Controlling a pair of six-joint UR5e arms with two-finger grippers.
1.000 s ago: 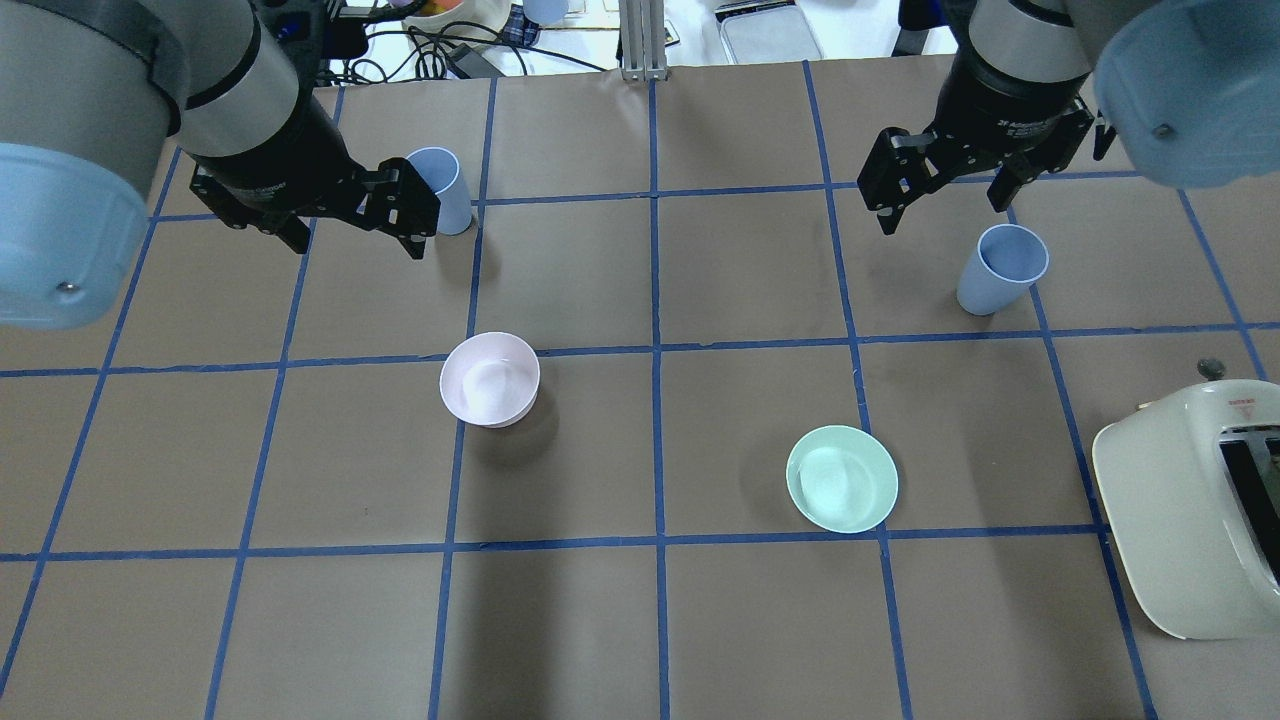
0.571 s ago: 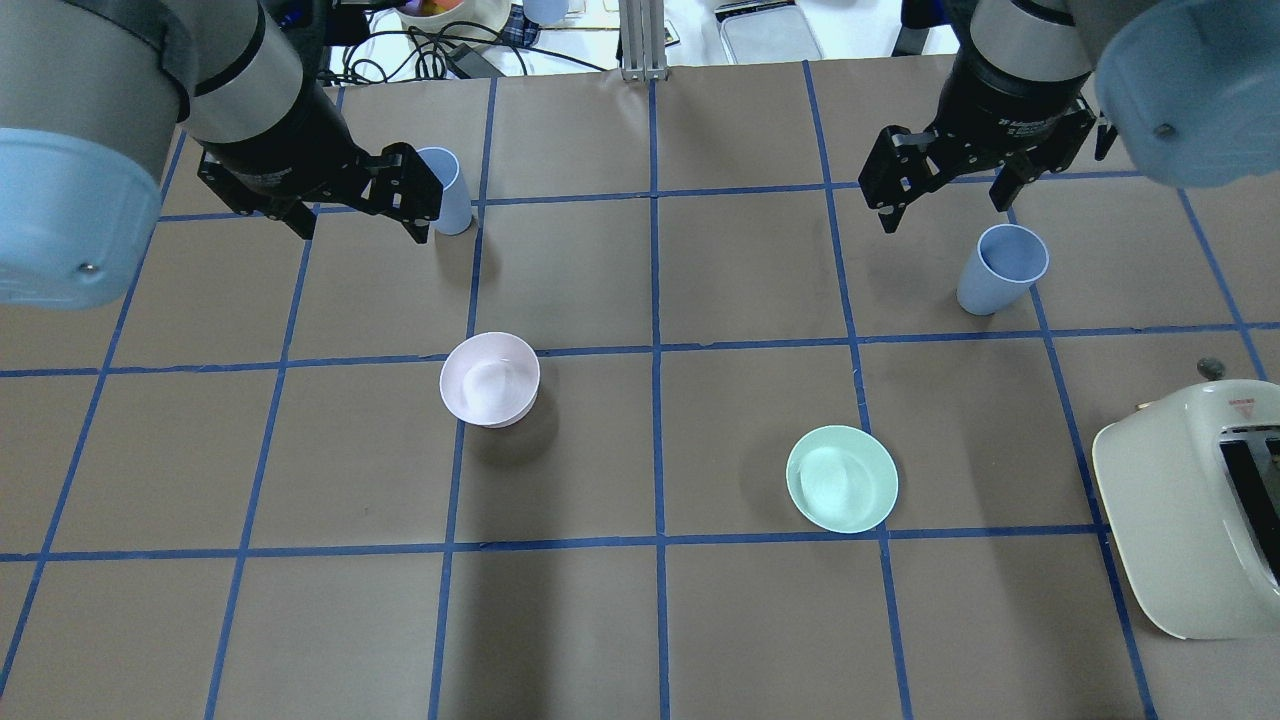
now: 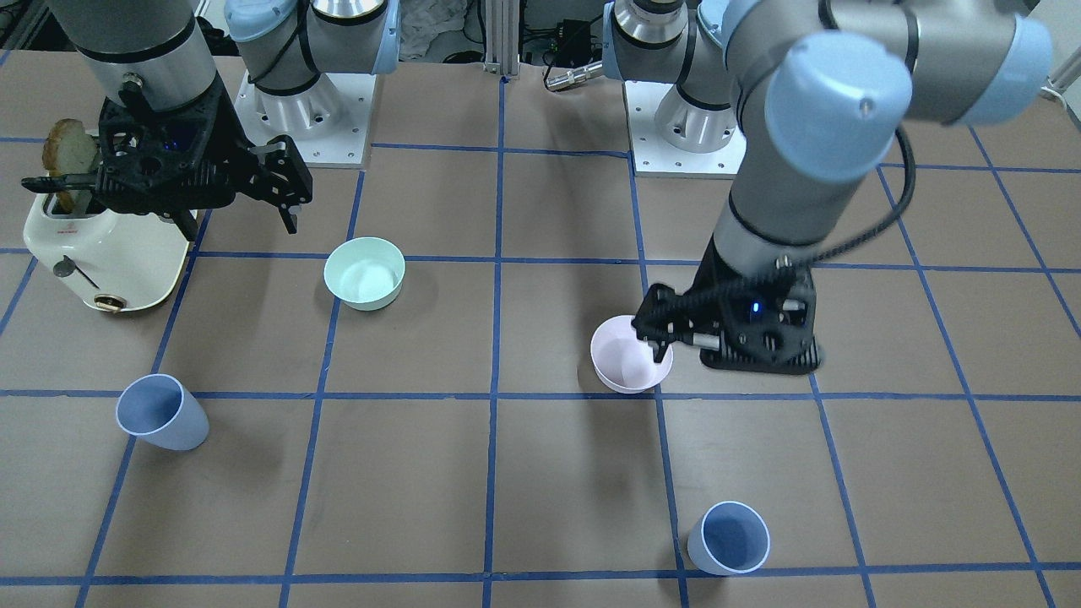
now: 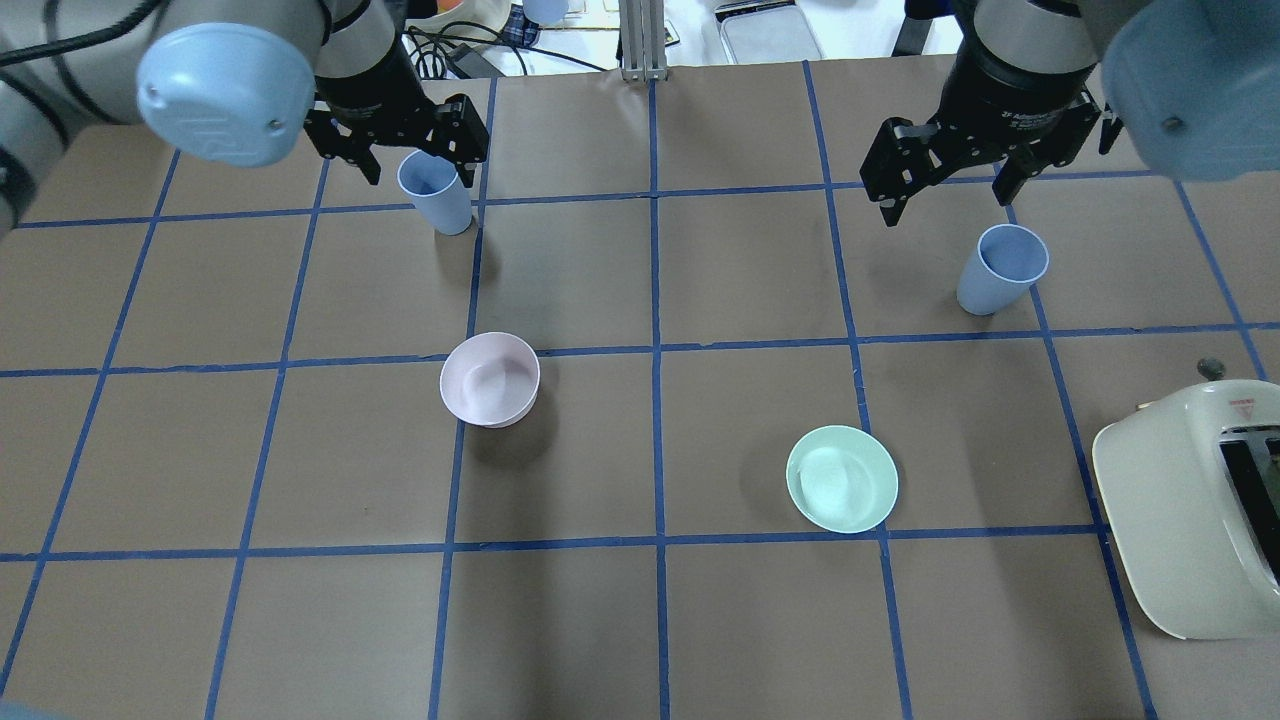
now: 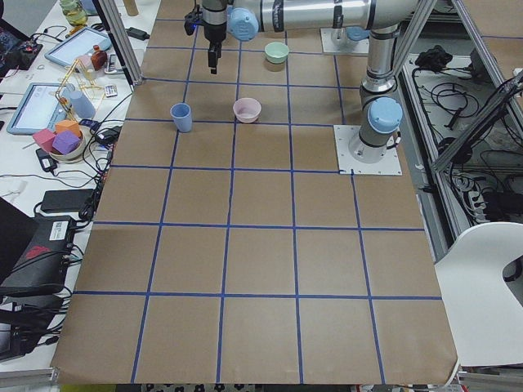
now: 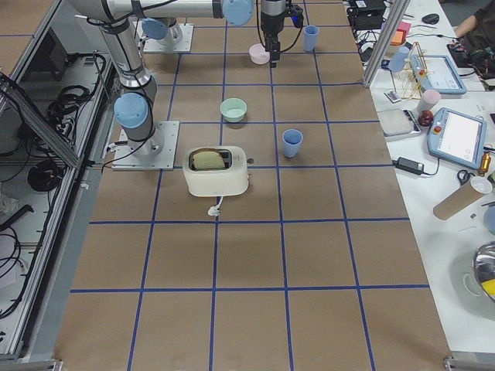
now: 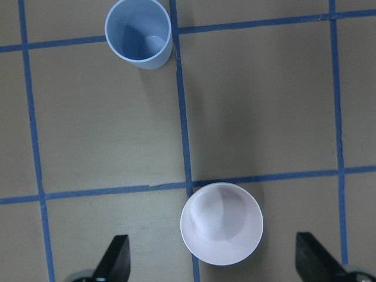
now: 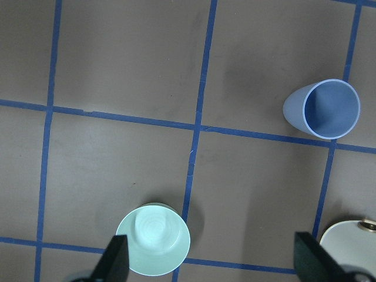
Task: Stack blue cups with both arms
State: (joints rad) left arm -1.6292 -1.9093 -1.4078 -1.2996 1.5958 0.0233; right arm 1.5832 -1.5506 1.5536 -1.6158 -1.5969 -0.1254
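My left pincer (image 4: 420, 177) spread wide and empty above the tabletop (image 4: 760, 640), left blue cup (image 4: 437, 195) upright near it, my right pincer (image 4: 943, 200) likewise released and empty, right blue cup (image 4: 1000, 270) upright near it, cups well apart, unstacked

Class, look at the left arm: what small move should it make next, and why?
Probably slide the left gripper forward until it centres over the left cup. The wrist view shows its open fingers on either side of the pink bowl, well above it. The upright cup sits off near that view's top edge, ungrasped.
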